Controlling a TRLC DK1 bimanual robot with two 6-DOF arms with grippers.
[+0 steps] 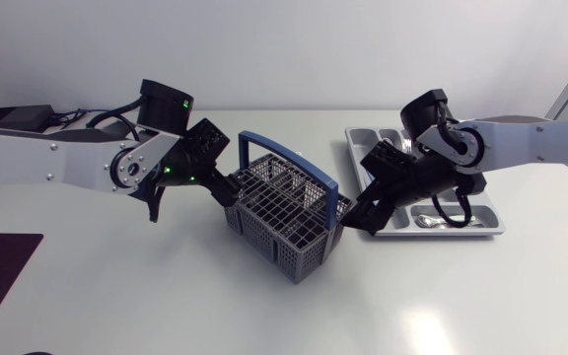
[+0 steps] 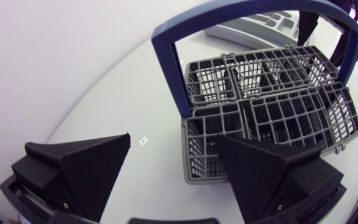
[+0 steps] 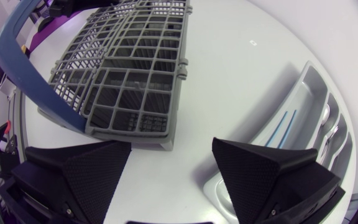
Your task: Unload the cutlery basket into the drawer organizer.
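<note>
Left tool (image 2: 173, 138), right tool (image 3: 171, 144): both open, empty, flanking cutlery basket (image 1: 274, 242) on desk (image 1: 116, 286). Basket compartments show no cutlery. Drawer organizer (image 1: 499, 225) beside it holds spoon (image 1: 430, 222) and other pieces. Unloading judged nearly or fully complete.

The right arm (image 1: 506, 143) covers the middle of the drawer organizer (image 1: 493, 227). One finger (image 3: 260, 171) of the right gripper (image 3: 171, 163) hides the organizer's near end, and the cutlery (image 3: 330, 124) ahead of it includes a silver spoon.

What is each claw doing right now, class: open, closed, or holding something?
Left claw: open, holding nothing, one finger over the cutlery basket edge.
Right claw: open, holding nothing.
</note>
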